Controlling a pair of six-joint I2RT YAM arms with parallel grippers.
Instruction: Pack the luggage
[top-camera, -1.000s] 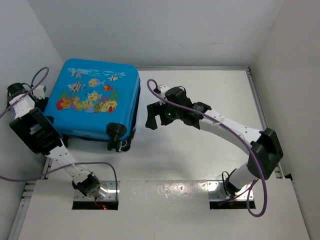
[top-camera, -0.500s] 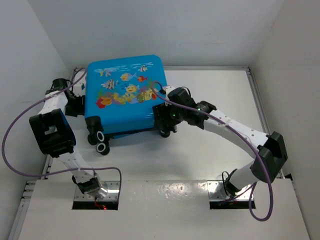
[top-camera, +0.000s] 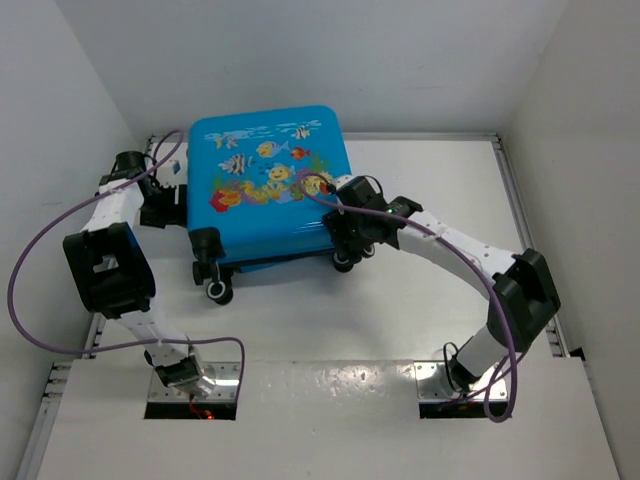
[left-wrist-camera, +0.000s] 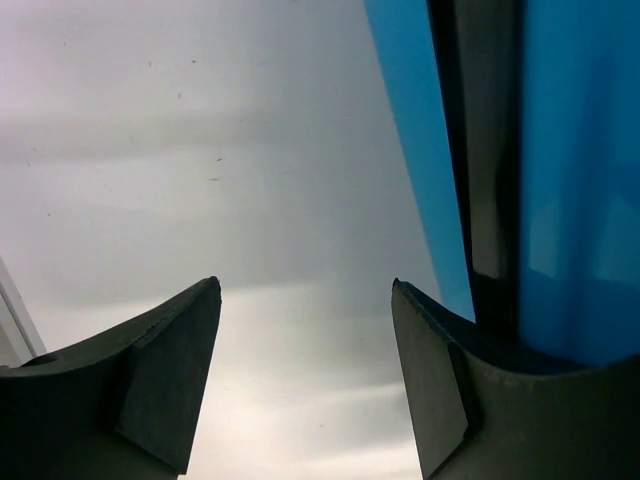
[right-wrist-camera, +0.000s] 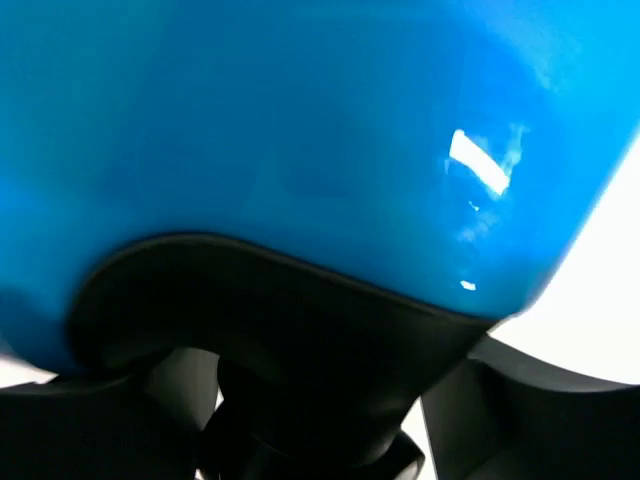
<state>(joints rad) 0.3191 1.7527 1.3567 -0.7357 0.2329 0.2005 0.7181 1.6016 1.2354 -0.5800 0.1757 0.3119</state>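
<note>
While the luggage is lying closed and flat on the far left part of the bench, its fish-printed shell is being shown face up to the top camera. Its black wheels are being presented along the near side, two at the near left corner and two at the near right corner.

The left gripper is being held low at the left side of the luggage, just beside the shell. In the left wrist view its fingers are being held well spread, with only bare bench being framed between them, while the blue side wall and its black zipper band are being seen running along the right-hand finger, close against it.

The right gripper is being held at the near right corner of the luggage, over the wheels there. In the right wrist view the glossy blue shell is filling most of the picture, and the black wheel housing is being framed between the two dark fingers. Whether those fingers are being pressed onto the housing or merely spread around it cannot be told.
</note>
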